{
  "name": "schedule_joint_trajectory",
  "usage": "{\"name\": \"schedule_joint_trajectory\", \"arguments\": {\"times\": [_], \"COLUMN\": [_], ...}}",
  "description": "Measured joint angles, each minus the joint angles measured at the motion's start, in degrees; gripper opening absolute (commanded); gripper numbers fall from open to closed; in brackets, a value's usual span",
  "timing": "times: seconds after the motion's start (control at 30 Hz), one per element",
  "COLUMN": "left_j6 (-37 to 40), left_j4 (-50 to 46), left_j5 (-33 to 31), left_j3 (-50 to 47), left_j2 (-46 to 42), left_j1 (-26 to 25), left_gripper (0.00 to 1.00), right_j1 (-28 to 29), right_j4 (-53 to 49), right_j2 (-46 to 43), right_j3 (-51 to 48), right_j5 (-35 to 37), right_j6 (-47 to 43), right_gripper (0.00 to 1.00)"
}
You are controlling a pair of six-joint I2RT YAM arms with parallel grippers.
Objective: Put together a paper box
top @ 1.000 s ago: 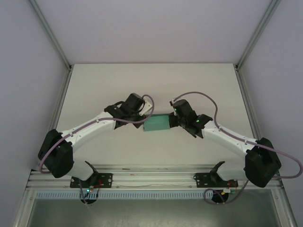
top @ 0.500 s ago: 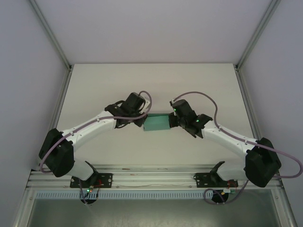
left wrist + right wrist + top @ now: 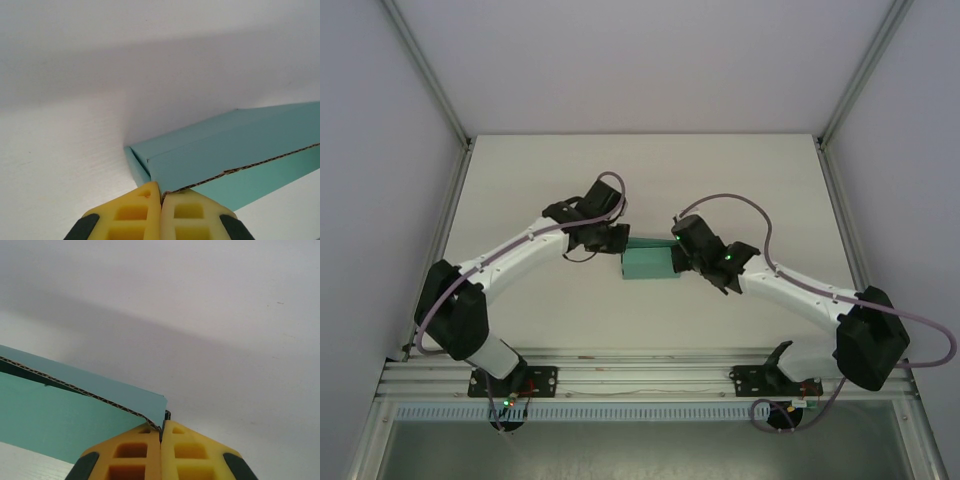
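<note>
The teal paper box (image 3: 647, 265) lies at the middle of the white table, between my two arms. In the left wrist view the box (image 3: 225, 155) shows folded walls and a raw corrugated edge that runs down into my left gripper (image 3: 161, 192), whose yellow fingers are shut on that edge at the box's left end (image 3: 623, 246). My right gripper (image 3: 161, 429) is shut too, pinching the corner of a teal flap (image 3: 75, 415) at the box's right end (image 3: 672, 258). The box's underside and interior are hidden.
The white table (image 3: 520, 190) is bounded by pale walls and slanted aluminium posts (image 3: 430, 80) on both sides. A metal rail (image 3: 640, 375) with both arm bases runs along the near edge. Pale purple cables loop over each wrist.
My left gripper has swung farther back, settled on the box's left end and closed on its edge. The right gripper and the box have shifted slightly left.
</note>
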Motion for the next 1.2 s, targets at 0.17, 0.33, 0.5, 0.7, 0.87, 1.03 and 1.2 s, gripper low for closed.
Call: {"name": "schedule_joint_trajectory", "arguments": {"times": [0.17,0.33,0.5,0.7,0.87,1.03,1.2], "left_j6": [-1.4,-0.8,0.0,0.5,0.4,-0.5,-0.7], "left_j4": [0.0,3.8,10.2,16.8,20.6,23.1,23.7], "left_j5": [1.2,0.2,-6.7,-15.3,-21.1,-23.0,-23.1], "left_j3": [0.1,-2.6,-8.0,-13.0,-16.3,-18.1,-18.5], "left_j2": [0.2,-0.3,-2.5,-4.1,-5.2,-6.0,-6.2], "left_j1": [0.4,0.2,-3.5,-7.6,-10.5,-12.1,-13.1], "left_gripper": [0.0,0.0,0.0,0.0,0.0,0.0,0.0], "right_j1": [0.3,0.3,0.3,0.4,0.7,1.5,2.0], "right_j4": [-0.1,0.5,6.0,15.2,19.0,19.0,17.9], "right_j2": [0.0,0.0,0.0,-1.2,-2.5,-4.7,-8.8], "right_j3": [0.0,-0.3,-3.6,-9.2,-12.1,-13.6,-13.7], "right_j5": [0.7,0.8,2.9,3.8,4.0,2.3,0.6], "right_j6": [0.9,1.0,0.5,-0.1,-0.3,1.5,3.7], "right_gripper": [0.0,0.0,0.0,0.0,0.21,0.47,0.63]}}
